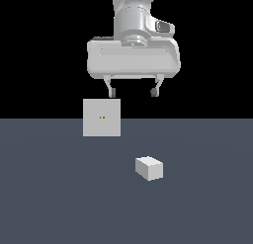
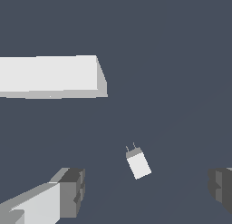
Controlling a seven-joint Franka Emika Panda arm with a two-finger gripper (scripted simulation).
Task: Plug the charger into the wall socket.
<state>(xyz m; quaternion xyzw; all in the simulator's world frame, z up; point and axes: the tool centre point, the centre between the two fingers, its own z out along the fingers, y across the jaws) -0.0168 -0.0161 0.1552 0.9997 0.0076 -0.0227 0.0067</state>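
Note:
The charger is a small white block lying on the dark grey floor, toward the exterior view's right of centre. In the wrist view the charger shows two thin prongs at one end. The wall socket is a light-grey square panel standing upright, with two tiny orange dots at its centre; the wrist view shows the wall socket from above as a long pale slab. My gripper hangs open high above the floor, above and behind the charger, with nothing between its fingers.
The dark grey floor stretches flat around both objects, under a black background.

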